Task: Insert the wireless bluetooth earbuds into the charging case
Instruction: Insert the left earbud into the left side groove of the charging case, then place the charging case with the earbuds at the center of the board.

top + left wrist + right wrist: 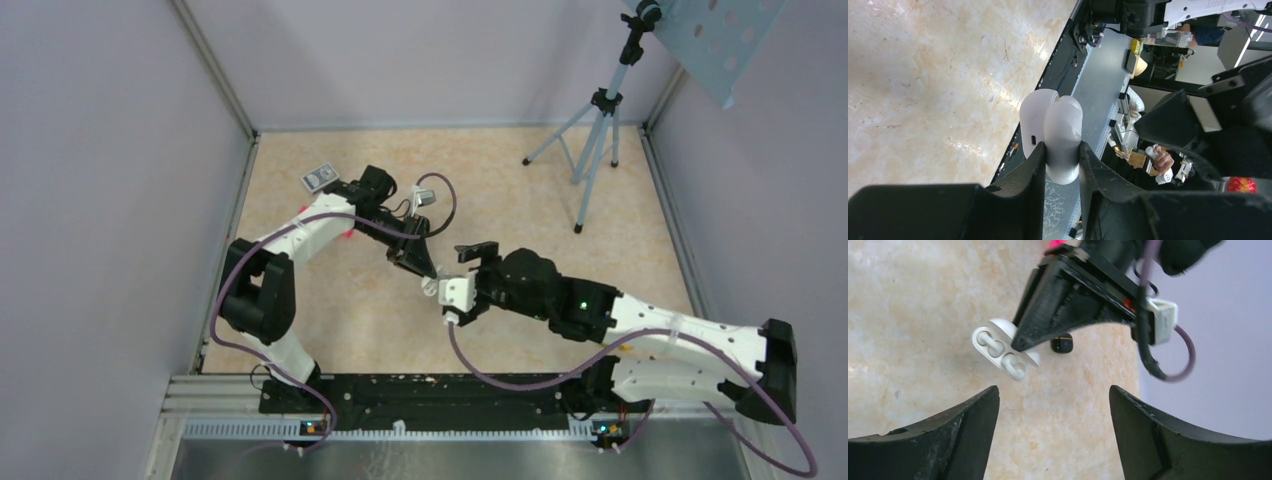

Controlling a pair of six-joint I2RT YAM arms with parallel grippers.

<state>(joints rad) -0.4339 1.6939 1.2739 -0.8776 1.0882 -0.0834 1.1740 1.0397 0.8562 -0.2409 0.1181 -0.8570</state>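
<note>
Right fingers [965, 435]: wide, empty.
Left fingers [1020, 187]: pinching charging case [1063, 132], 11 o'clock.
Progress: we judge earbuds [987, 341] seated; closing left.

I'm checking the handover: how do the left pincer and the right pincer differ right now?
The left pincer is shut on the open charging case; the right pincer stands wide open, holding nothing. The left pincer reaches in from the far left, the right pincer from the near right. Both are black and face each other above the table.
</note>
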